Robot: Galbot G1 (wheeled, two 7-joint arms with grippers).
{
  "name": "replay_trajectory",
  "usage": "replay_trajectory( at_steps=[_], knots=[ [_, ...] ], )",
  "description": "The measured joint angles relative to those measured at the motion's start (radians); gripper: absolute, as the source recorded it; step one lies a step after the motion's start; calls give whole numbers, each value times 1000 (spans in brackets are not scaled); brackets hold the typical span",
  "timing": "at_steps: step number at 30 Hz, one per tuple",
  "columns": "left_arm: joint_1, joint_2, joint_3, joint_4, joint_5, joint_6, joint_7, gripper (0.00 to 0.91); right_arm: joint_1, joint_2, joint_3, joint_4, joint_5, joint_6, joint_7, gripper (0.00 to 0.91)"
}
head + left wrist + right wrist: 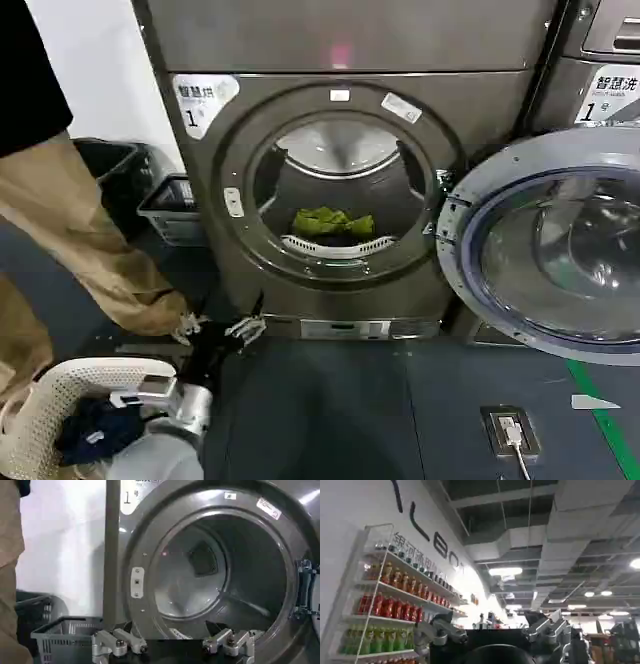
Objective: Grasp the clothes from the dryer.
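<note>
We see our left gripper [215, 330] open, low outside the dryer [340, 60]; the clothes [333, 223] lie beyond it inside the drum, seemingly crosswise; our right gripper [492, 632] is open elsewhere.

I read "1" on the white label [204, 102] of the dryer [340, 160]; neighbouring machine's label [610, 97] also shows "1". Remaining characters illegible.
</note>
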State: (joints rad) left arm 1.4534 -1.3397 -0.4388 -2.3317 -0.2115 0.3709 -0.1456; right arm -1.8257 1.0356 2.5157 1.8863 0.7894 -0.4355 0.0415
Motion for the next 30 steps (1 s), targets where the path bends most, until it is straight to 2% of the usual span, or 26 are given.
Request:
replay_trajectory(
  at_steps=[30],
  knots=[
    [1,-1,-2,-16,2,-1,-8,907,-3,10,11,16,12,11,-33,907]
  ],
)
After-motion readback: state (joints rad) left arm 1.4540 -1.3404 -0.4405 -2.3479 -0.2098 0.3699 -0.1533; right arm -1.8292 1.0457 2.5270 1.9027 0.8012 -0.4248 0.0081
